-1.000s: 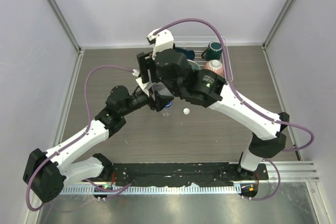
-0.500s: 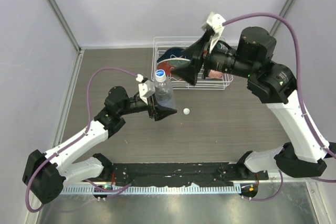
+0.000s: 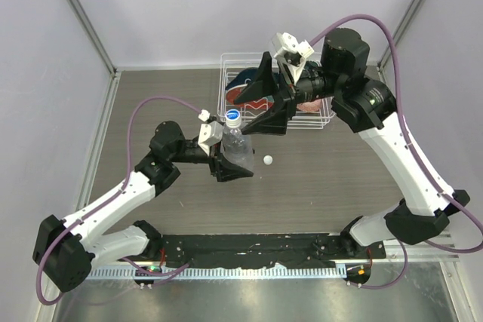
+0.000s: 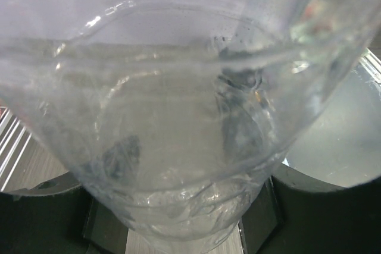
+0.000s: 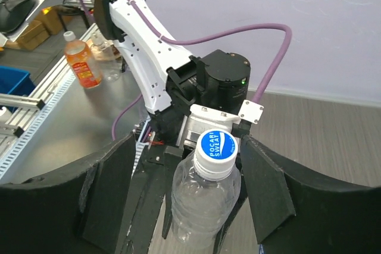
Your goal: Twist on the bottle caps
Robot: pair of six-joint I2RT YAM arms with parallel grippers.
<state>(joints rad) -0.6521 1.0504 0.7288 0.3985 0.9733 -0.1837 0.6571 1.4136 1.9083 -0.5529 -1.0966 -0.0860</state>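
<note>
From above, the left hand (image 3: 232, 164) is clamped on the lower body of the plain bottle (image 3: 237, 145), holding it upright over the worktop (image 3: 324, 179). A blue-topped cap (image 3: 234, 116) sits on its neck. The right hand (image 3: 260, 108) hangs just beyond it, in front of the wire basket (image 3: 224, 62), spread wide and holding nothing. A loose white cap (image 3: 267, 160) lies on the worktop just beside the bottle; no second bottle shows. The left wrist view is filled by the clear bottle wall, with dark fingers (image 4: 36, 221) on both sides. The right wrist view puts the cap between that hand's parted fingers (image 5: 268, 188), untouched. The step looks like tightening: the right hand must advance, close on the cap and twist while the left holds firm. How far the cap is threaded cannot be told.
</note>
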